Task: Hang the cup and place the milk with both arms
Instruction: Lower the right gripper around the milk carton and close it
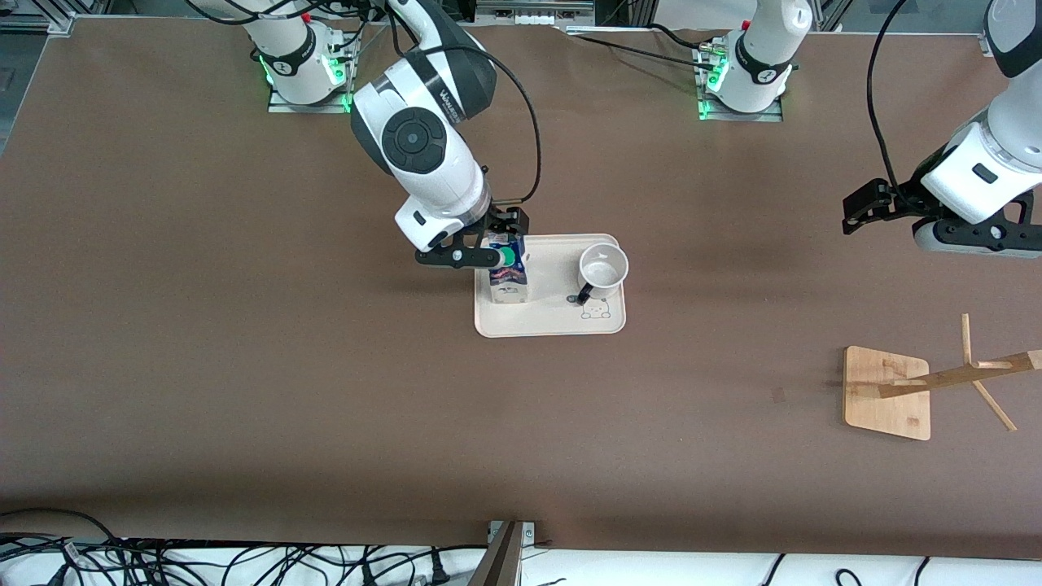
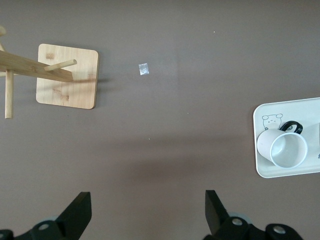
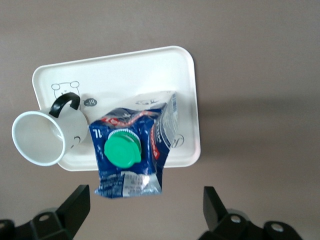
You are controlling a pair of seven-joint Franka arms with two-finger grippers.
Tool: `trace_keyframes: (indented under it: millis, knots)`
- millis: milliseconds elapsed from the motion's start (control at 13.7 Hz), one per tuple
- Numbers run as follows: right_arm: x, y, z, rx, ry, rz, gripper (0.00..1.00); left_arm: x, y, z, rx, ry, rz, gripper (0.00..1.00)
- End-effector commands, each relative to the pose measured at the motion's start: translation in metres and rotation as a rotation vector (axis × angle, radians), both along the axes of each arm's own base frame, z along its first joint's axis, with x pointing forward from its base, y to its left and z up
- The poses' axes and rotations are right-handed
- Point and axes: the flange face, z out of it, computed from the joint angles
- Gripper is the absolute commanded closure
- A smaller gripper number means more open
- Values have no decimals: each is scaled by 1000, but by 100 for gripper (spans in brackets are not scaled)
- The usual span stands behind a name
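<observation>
On a cream tray (image 1: 547, 316) mid-table stand the milk (image 1: 509, 279), a blue and white carton with a green cap, and the cup (image 1: 603, 268), a white mug with a black handle, toward the left arm's end. My right gripper (image 1: 496, 238) hangs open just over the milk. In the right wrist view the milk (image 3: 131, 152) lies ahead of the right gripper (image 3: 145, 210), with nothing between its fingers, and the cup (image 3: 44, 138) is beside it. My left gripper (image 1: 860, 210) waits open above bare table at its own end, empty in its wrist view (image 2: 146, 211).
A wooden cup rack (image 1: 889, 392) with slanting pegs stands on a square base at the left arm's end, nearer the front camera than the left gripper. The left wrist view shows the rack (image 2: 67, 76), the tray (image 2: 264, 169) and the cup (image 2: 283, 148). Cables hang along the table's near edge.
</observation>
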Motion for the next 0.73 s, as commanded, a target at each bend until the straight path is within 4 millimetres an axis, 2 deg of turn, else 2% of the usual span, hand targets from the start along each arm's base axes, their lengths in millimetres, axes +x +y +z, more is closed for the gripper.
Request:
trace_keyframes:
  millis: [0, 437, 655]
  knots:
    - [0, 19, -9, 24, -40, -2, 0, 5, 0, 5, -16, -6, -1, 0]
    - [5, 17, -20, 24, -50, 1, 0, 5, 0, 5, -16, -6, -1, 0]
    - [11, 13, -35, 17, -45, 12, 0, 5, 0, 4, -16, -3, -1, 0]
